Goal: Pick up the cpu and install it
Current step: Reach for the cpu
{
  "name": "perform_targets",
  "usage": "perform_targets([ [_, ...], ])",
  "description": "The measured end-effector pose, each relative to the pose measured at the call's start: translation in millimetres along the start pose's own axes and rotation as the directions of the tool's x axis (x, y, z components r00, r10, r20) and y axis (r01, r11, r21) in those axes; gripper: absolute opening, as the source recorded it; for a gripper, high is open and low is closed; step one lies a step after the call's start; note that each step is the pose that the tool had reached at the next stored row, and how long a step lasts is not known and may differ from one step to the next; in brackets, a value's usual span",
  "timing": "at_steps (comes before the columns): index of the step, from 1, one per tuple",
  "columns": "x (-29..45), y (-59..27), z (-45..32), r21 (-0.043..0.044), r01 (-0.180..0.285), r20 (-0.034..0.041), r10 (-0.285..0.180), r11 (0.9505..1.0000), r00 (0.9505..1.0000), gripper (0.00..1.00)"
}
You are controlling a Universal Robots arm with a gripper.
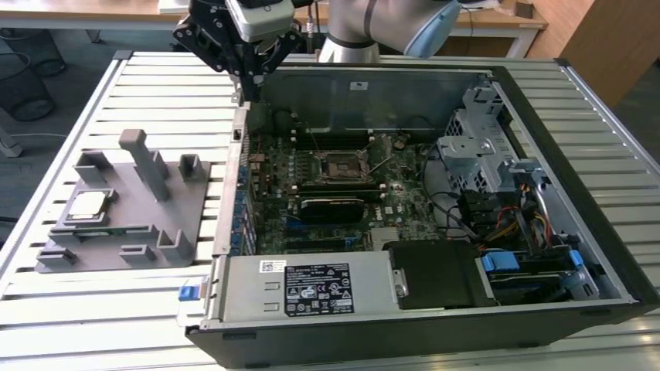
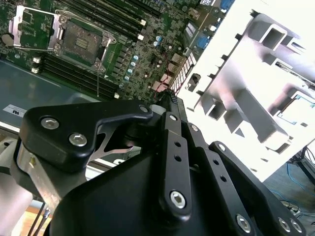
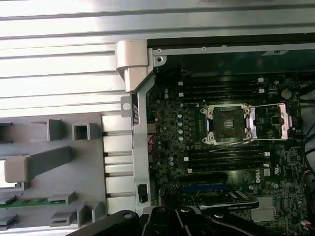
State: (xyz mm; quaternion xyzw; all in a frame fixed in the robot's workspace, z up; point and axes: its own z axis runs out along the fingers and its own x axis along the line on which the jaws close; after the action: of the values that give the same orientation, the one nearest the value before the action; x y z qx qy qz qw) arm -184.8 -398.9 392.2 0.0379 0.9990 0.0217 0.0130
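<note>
The cpu (image 1: pixel 86 205) lies flat, lid up, at the exterior view's left edge of the grey fixture (image 1: pixel 124 222), which sits by that same edge of the surface (image 1: pixel 154 69). It looks light, stiff and thin, with a slick metal lid and a delicate underside, so I judge the hold belongs on two opposite sides of its rim. Being square it has no real long axis, its sides running roughly along the fixture's. Farther off, over the open case's (image 1: pixel 413 93) far corner on the exterior view's left, the pincer (image 1: pixel 247 76) looks pinched shut on nothing.
</note>
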Motion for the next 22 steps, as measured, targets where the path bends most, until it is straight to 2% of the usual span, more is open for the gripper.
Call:
perform_targets([
  [22, 12.1, -0.9, 0.2, 0.0, 0.0, -0.0001, 0.0, 1.0, 1.0, 0.11],
])
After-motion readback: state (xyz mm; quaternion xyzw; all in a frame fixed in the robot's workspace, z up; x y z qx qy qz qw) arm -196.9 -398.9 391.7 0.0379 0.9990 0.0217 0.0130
